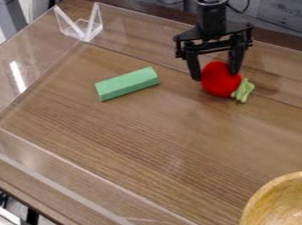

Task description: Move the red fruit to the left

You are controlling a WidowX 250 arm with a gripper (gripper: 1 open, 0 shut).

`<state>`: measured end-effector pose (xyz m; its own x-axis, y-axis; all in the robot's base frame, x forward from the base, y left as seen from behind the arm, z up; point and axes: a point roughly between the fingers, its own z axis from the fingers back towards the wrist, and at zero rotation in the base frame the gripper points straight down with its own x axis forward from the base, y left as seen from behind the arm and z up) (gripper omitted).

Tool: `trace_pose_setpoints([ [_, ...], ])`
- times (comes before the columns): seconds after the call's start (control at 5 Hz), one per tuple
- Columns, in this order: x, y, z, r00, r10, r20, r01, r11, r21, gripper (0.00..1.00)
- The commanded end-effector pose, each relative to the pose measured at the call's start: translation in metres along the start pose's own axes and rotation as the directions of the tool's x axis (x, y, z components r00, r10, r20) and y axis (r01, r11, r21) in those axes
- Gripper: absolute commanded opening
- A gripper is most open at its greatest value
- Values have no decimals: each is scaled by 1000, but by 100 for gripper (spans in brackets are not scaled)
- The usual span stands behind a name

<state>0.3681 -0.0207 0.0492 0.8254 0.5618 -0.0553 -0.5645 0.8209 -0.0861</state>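
Wooden counter (152, 165): red fruit (220, 79) lies right of the green block (125, 84), between the open fingers of the hand (217, 63), not gripped. Approach looks made; closing and the leftward move remain.

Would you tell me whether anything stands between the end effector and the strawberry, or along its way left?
Nothing visible stands between the end effector and the strawberry. To the picture's left, the green block lies across the way.

Wooden table (144, 150): strawberry (220, 78), block (127, 84) (green), bowl (286, 204).
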Motion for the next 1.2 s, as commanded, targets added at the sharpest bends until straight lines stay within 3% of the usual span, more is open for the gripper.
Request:
trace_pose_setpoints([
  [0.0, 9, -4, 18, 998, 27, 56, -25, 999, -34, 100],
  [0.4, 4, -2, 17, 996, 62, 59, -60, 998, -31, 100],
  [0.6, 4, -3, -2, 997, 58, 59, -56, 998, -29, 0],
  [0.8, 0, -4, -18, 997, 42, 59, -40, 999, -30, 0],
  [1.0, -12, -17, -31, 998, 11, 59, -10, 1000, -24, 100],
])
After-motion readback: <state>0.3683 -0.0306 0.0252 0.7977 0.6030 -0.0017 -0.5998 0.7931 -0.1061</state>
